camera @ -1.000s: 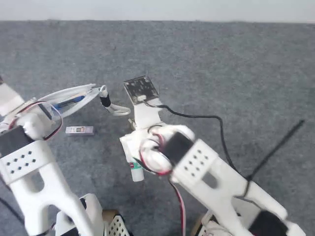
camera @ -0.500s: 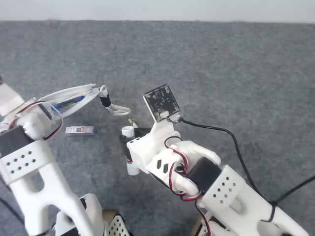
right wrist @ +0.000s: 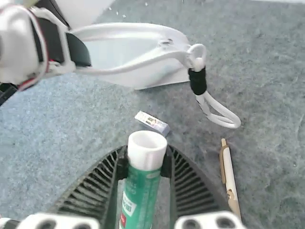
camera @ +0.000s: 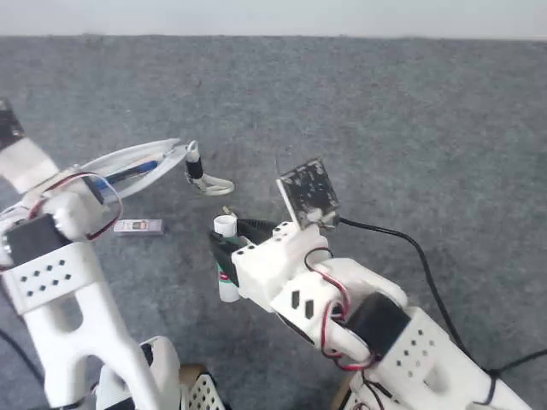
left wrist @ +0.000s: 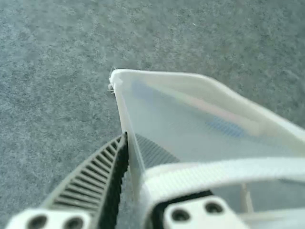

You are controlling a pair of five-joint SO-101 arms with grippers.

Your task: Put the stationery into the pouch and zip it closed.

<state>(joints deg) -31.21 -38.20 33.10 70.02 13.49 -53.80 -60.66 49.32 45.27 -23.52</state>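
While clamping a glue stick (right wrist: 142, 191) in the right gripper (right wrist: 145, 152), poised near-right of the pouch (left wrist: 190, 119), apparently pinched by the left gripper (left wrist: 133, 152).

You have a speckled grey tabletop (camera: 410, 111) under white arms (camera: 60, 282) strung with red and black wires (camera: 329, 295), and both sets of jaws are black with a ribbed pattern. The pouch (right wrist: 138, 52) is translucent milky white with a blue item (camera: 132, 173) showing through, a black wrap (right wrist: 197, 80) at its zip pull and a white cord loop (right wrist: 217, 112). Your glue stick (right wrist: 143, 176) is green with a white cap and a red mark on the label, the pen (right wrist: 228, 176) is tan, and the small flat piece (right wrist: 152, 123) is white with dark print.
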